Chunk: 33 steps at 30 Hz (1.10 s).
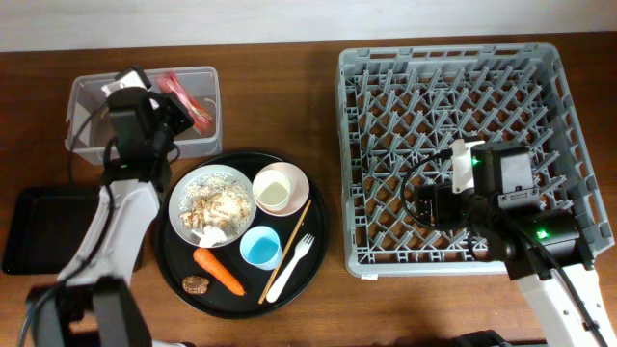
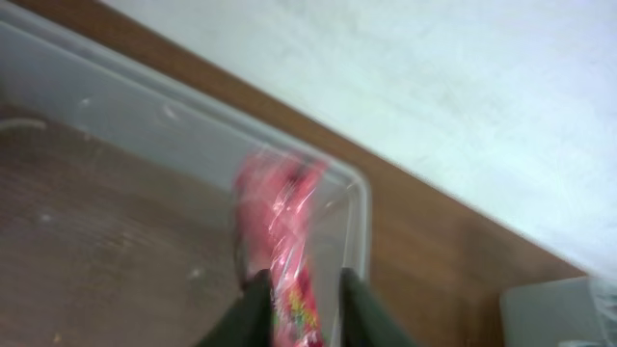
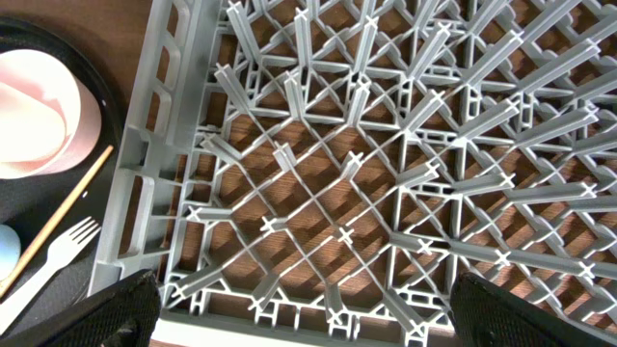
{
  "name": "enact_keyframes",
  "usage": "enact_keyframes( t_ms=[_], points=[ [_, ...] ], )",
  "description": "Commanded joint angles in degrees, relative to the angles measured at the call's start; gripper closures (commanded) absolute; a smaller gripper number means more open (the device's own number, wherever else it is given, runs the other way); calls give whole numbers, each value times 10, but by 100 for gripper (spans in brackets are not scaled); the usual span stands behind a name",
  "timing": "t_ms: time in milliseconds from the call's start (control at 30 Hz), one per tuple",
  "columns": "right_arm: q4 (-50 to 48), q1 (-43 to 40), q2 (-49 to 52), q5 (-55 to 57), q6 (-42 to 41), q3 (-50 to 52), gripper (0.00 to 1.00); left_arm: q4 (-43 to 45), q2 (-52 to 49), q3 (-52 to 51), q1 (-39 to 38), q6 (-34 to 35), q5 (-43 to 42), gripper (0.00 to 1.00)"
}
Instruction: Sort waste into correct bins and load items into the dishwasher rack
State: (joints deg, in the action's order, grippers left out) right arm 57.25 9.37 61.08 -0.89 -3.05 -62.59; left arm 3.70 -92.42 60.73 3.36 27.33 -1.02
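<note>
My left gripper (image 1: 176, 116) (image 2: 304, 310) hangs over the clear tub (image 1: 87, 92) (image 2: 125, 106). Its fingers are slightly apart, and the red wrapper (image 1: 193, 101) (image 2: 280, 222) lies between them with a gap on one side. My right gripper (image 1: 431, 205) (image 3: 304, 313) is wide open and empty over the front left of the grey dishwasher rack (image 1: 463, 58) (image 3: 164, 116). The plate (image 1: 183, 217) holds rice scraps (image 1: 217, 198) and a white scrap (image 1: 214, 234). The bowl (image 1: 281, 188), blue cup (image 1: 260, 248), carrot (image 1: 220, 272), brown lump (image 1: 197, 284), fork (image 1: 291, 262) and chopstick (image 1: 286, 249) lie nearby. I can make out the small white cup.
The dishes and food all sit on a large round black tray (image 1: 321, 226) between the tub and the rack. The flat black rectangular tray (image 1: 39, 226) lies at the left table edge. The right wrist view shows the bowl (image 3: 39, 116), chopstick (image 3: 58, 217) and fork (image 3: 48, 265).
</note>
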Motion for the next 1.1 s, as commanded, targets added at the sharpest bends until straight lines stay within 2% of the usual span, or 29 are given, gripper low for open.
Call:
enact_keyframes(
  t_ms=[0, 33, 133, 200, 300, 400, 500, 567, 667, 800, 1067],
  points=[
    [0, 4, 0, 7, -5, -12, 1, 9, -24, 2, 2, -7, 4, 44],
    [0, 4, 0, 7, -5, -12, 1, 7, -24, 2, 2, -26, 3, 36],
    [1, 4, 0, 7, -5, -12, 1, 0, -11, 2, 2, -68, -18, 38],
    [4, 4, 0, 7, -5, -12, 1, -43, 27, 2, 0, -108, -44, 44],
    [6, 4, 0, 7, -5, -12, 1, -163, 92, 2, -7, -127, -42, 44],
    [7, 4, 0, 7, -5, -12, 1, -353, 150, 2, -19, -126, -42, 39],
    [10, 4, 0, 7, -5, -12, 1, -529, 163, 2, -31, -100, -42, 36],
    [12, 4, 0, 7, -4, -12, 1, -605, 156, -2, -39, -90, -42, 35],
    [12, 4, 0, 7, -5, -12, 1, -629, 144, -26, -45, -90, -42, 35],
    [13, 4, 0, 7, -5, -12, 1, -603, 125, -66, -45, -89, -41, 35],
    [13, 4, 0, 7, -5, -12, 1, -580, 59, -82, -45, -89, -42, 35]
  ],
)
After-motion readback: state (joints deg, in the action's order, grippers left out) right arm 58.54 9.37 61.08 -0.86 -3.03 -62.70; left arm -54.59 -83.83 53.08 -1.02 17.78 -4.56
